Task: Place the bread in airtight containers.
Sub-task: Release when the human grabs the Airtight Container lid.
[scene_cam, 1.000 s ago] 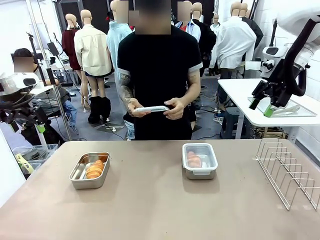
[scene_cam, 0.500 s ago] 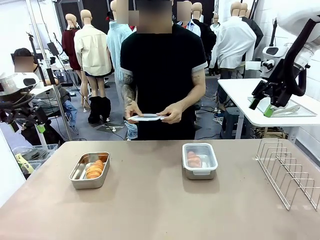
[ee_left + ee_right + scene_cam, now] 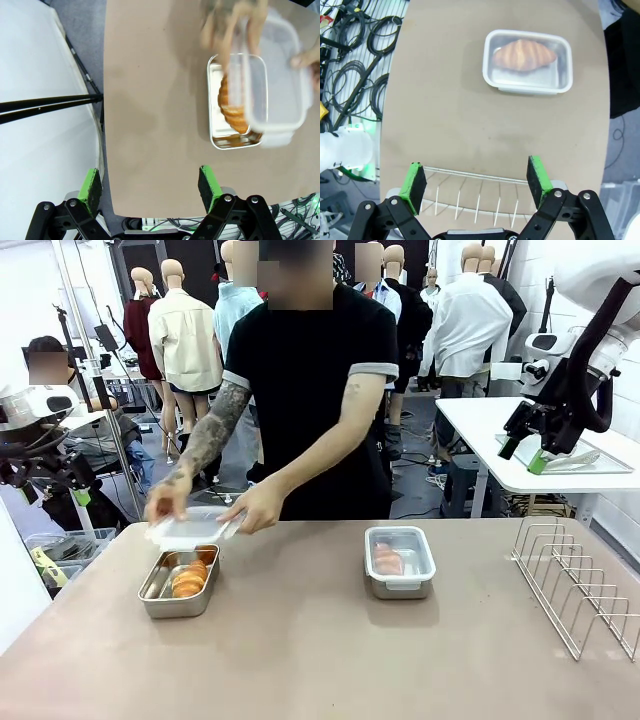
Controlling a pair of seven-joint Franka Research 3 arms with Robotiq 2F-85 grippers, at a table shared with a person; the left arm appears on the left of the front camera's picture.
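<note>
On the left of the table an open steel tin [image 3: 176,608] holds one croissant roll [image 3: 190,578]. The person's hands hold a clear lid [image 3: 190,531] just above the far end of this tin. The left wrist view shows the same tin [image 3: 210,100], roll [image 3: 232,105] and blurred lid [image 3: 275,85]. The second tin [image 3: 400,587] stands at centre right with its clear lid on and a roll [image 3: 387,560] inside; it [image 3: 527,89] and its roll [image 3: 524,54] also appear in the right wrist view. My left gripper [image 3: 149,187] and right gripper [image 3: 476,180] are open, empty and high off the table.
A wire rack [image 3: 575,585] stands at the table's right end, and it [image 3: 475,195] lies well below my right gripper's fingers. The person leans over the far edge toward the left tin. A white side table [image 3: 480,430] stands behind on the right.
The person has bent forward and brought the clear lid down from chest height to just above the left tin. Neither arm has moved.
</note>
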